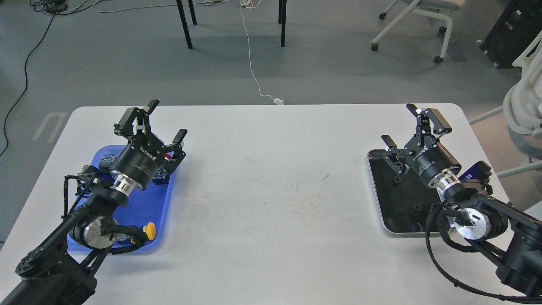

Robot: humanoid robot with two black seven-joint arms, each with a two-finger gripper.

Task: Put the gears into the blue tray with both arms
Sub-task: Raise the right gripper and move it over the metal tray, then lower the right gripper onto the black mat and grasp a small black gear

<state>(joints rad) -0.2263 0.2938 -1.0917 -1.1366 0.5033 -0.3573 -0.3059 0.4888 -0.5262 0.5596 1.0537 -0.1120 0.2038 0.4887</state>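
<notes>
The blue tray (142, 205) lies at the table's left, largely covered by my left arm. My left gripper (168, 118) hovers over the tray's far right corner, open, with nothing between its fingers. My right gripper (397, 123) is also open and empty, held above the far left part of the silver-rimmed metal tray (374, 190). On that tray's dark inside I make out faint small round black gears (397, 180), hard to separate from the surface.
Push-button switches lie in the blue tray: one with a yellow cap (149, 231) near its front right corner, one with a red cap (168, 157) under my left gripper. Chair legs and cables are on the floor beyond the table.
</notes>
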